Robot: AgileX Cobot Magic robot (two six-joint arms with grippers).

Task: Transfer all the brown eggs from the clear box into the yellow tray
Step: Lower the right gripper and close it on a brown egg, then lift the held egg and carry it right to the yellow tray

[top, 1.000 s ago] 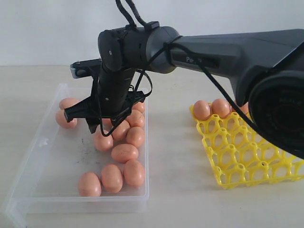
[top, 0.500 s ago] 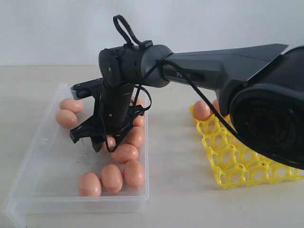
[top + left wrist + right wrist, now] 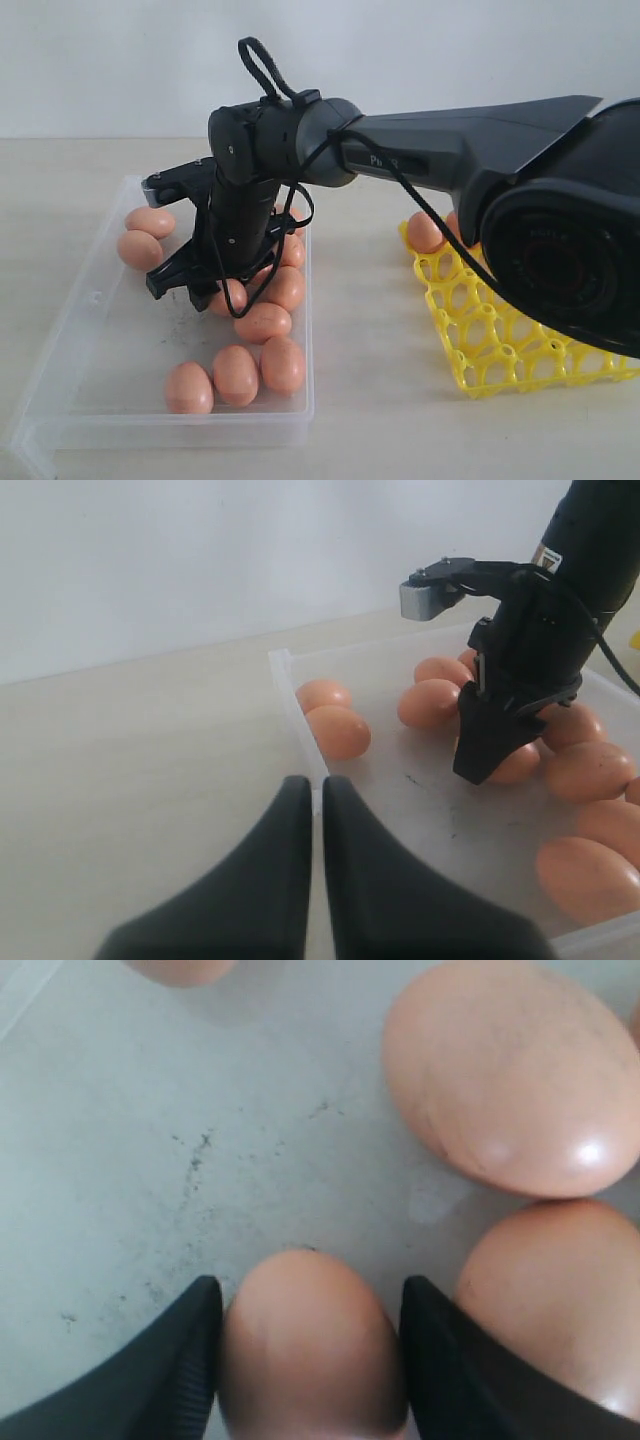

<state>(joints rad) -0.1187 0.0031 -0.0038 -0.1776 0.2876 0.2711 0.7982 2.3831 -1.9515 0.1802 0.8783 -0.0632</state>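
Right arm [image 3: 460, 150] bends steeply down into clear box [image 3: 120, 350]; right gripper [image 3: 310, 1290] unclenched, straddling one brown egg [image 3: 310, 1355]; only the left wrist view shows left gripper [image 3: 316, 785], clenched empty.

Exterior view: taken from beside the table [image 3: 370, 430], a little above it, facing a pale wall [image 3: 100, 60]. The clear box [image 3: 60, 400] is seen left, the yellow tray [image 3: 500, 350] right, and the right arm [image 3: 450, 150] looms large at the near right edge.
Left wrist view: held low beside the box, aimed across it past the left gripper [image 3: 313, 785].
Right wrist view: pointed down, very close to the box floor.
Box and brown eggs [image 3: 262, 322] are shared by all three. The right gripper [image 3: 487, 765] is caught in the exterior and left wrist views.
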